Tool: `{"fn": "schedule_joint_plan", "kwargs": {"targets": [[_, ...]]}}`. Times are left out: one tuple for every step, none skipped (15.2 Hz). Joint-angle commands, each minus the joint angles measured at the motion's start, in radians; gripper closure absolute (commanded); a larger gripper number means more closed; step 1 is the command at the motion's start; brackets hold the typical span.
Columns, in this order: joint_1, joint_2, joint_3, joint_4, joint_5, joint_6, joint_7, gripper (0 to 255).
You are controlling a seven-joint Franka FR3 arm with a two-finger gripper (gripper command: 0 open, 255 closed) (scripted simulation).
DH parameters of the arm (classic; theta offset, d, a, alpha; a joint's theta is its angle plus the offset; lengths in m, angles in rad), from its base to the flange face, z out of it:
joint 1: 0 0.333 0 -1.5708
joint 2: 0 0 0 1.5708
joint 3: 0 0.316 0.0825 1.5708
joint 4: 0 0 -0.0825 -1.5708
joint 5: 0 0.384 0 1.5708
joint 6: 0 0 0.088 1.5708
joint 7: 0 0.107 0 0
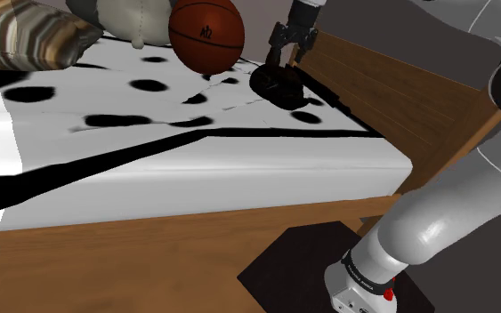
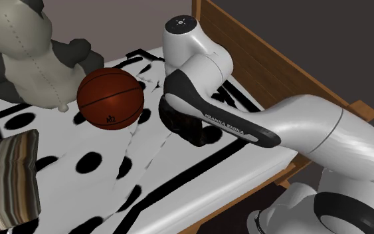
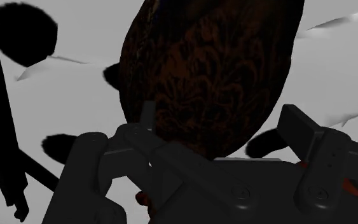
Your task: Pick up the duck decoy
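a white bed [image 1: 239,169] with black spots and a wooden frame carries everything. the white arm [image 2: 298,133] reaches over it. a grey plush [image 2: 26,60], a striped pillow [image 2: 6,179] and a ball [image 1: 206,34] lie on it. the dark duck [image 1: 279,86] sits by the frame's rail, and the gripper [image 1: 289,55] hangs just above it, fingers spread wide.

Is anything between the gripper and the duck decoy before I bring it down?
Nothing visible stands in the way. The open gripper hangs just above the duck decoy, and the wrist view shows the duck straight ahead of the spread fingers. The basketball sits to the shoulder view's left of the duck, outside that path.
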Motion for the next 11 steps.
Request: {"fn": "schedule_joint_plan", "kwargs": {"targets": [[-0.010,0.075,-0.007,0.091,-0.014,0.004,0.000,0],[-0.013,0.109,-0.009,0.139,-0.021,0.000,0.002,0],[-0.016,0.144,-0.011,0.189,-0.027,-0.006,0.004,0],[-0.019,0.180,-0.014,0.241,-0.033,-0.013,0.005,0],[-0.021,0.217,-0.016,0.297,-0.039,-0.022,0.006,0],[-0.023,0.254,-0.019,0.354,-0.044,-0.033,0.007,0],[-0.023,0.247,-0.020,0.330,-0.044,-0.017,0.009,0],[-0.023,0.239,-0.020,0.306,-0.044,0.000,0.011,0],[-0.024,0.233,-0.020,0.284,-0.044,0.016,0.013,0],[-0.024,0.226,-0.020,0.261,-0.044,0.031,0.015,0],[-0.024,0.220,-0.021,0.240,-0.044,0.047,0.017,0]]}}
